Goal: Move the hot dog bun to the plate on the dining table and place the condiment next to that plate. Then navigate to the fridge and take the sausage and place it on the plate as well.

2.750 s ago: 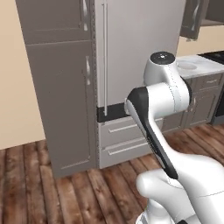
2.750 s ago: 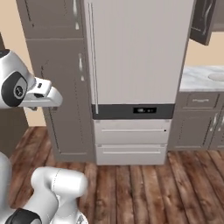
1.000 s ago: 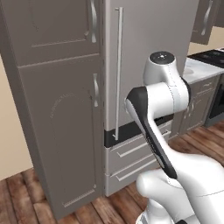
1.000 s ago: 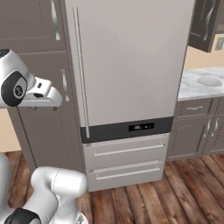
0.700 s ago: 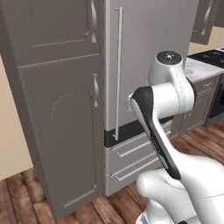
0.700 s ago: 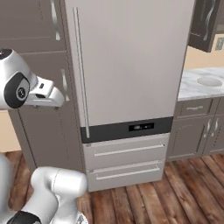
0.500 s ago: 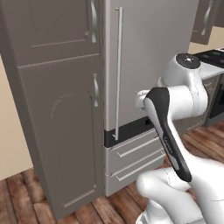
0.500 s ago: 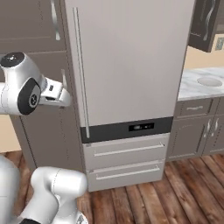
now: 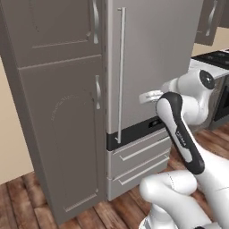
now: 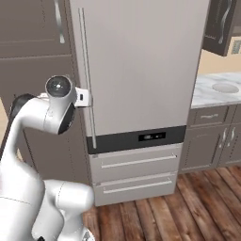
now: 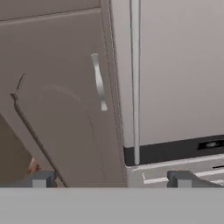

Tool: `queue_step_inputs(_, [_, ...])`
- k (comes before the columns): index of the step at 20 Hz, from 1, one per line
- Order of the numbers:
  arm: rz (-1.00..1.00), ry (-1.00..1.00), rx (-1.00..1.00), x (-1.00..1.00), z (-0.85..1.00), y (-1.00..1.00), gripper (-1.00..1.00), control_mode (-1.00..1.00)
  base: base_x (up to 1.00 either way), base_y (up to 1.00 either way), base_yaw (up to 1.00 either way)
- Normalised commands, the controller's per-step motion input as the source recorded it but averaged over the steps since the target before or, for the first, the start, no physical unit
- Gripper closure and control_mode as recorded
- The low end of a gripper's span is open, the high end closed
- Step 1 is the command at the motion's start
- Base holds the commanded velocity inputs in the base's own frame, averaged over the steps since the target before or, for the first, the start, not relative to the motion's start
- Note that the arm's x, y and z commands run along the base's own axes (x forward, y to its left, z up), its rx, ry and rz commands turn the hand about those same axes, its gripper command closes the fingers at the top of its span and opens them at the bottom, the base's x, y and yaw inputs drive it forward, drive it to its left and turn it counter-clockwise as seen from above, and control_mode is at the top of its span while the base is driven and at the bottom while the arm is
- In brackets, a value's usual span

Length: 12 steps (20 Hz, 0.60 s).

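Sausage retrieval stage: the fridge (image 10: 141,70) has been reached, its door shut, so the sausage is presumably inside, unseen. The pincer (image 11: 111,178), jaws wide apart and empty, is aimed toward the door handle (image 11: 134,83); opening, taking and plating remain.

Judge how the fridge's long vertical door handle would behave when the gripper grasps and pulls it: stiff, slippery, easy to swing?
The fridge handle looks like a thin rigid bar, so probably no flex. Its smooth finish may let fingers slide. The fridge door is large and shut, so likely needs a firm pull.
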Motion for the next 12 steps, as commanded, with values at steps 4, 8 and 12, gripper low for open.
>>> queue_step_inputs(4, [0.09, -0.07, 0.00, 0.98, 0.00, 0.17, -1.00, -1.00, 0.00, 0.00, 0.00])
queue_step_inputs(8, [0.01, 0.02, 0.00, 0.91, 0.00, 0.10, -1.00, -1.00, 0.00, 0.00, 0.00])
queue_step_inputs(12, [0.00, 0.12, 0.00, 0.84, 0.00, 0.16, -1.00, -1.00, 0.00, 0.00, 0.00])
